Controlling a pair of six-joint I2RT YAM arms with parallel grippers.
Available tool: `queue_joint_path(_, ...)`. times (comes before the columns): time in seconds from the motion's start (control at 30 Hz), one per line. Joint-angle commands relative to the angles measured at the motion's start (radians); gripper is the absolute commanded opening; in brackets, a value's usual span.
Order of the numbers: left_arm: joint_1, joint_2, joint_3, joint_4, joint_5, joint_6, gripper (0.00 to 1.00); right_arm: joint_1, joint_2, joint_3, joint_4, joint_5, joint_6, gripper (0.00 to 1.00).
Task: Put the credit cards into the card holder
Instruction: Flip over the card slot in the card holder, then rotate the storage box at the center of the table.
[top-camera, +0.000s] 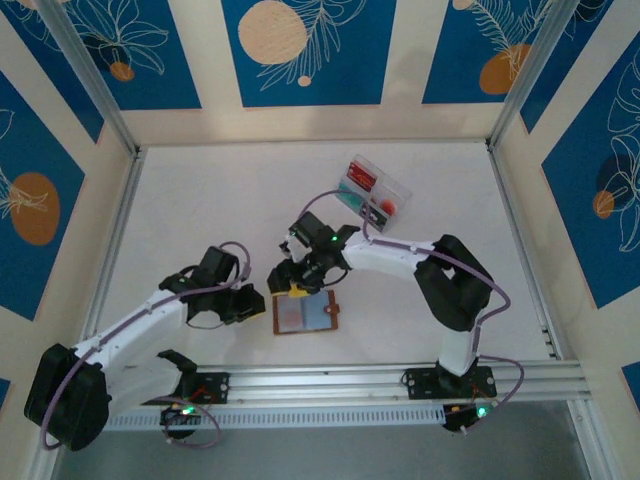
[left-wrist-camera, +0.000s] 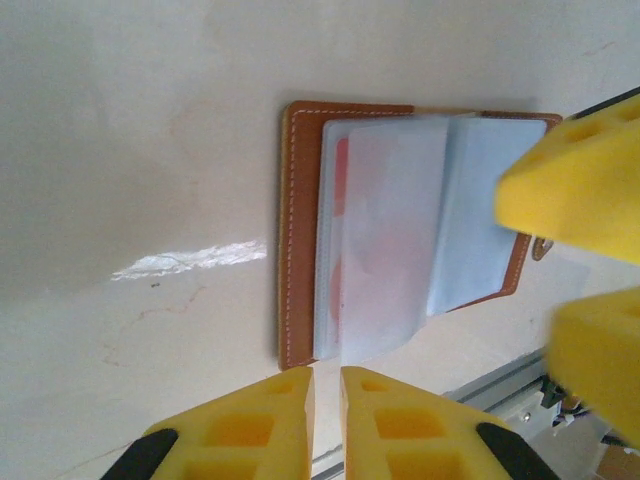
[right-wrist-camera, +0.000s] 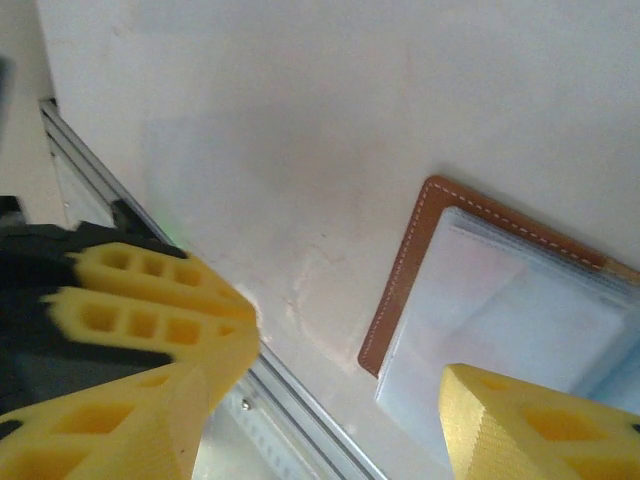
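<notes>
Card holder (top-camera: 306, 314), just one, lies open; of two pincers, left pincer (left-wrist-camera: 327, 378) is together, right pincer (right-wrist-camera: 345, 350) apart.

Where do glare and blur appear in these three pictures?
Left wrist view: a white glare streak lies on the table beside the card holder; the right tool is out of focus. Right wrist view: the left tool is blurred and the card holder looks hazy. Top external view: even light, soft shadows under the arms.
</notes>
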Motion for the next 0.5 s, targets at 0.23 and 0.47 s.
queue_joint_path(0.23, -0.108, 0.111, 0.12, 0.022, -0.023, 0.021, 0.14, -0.215, -0.157, 0.159, -0.434, 0.56, -0.197, 0.66)
queue_joint_path(0.47, -0.174, 0.282, 0.187, 0.101, -0.037, 0.03, 0.14, -0.393, -0.074, 0.327, -0.516, 0.941, -0.321, 0.74)
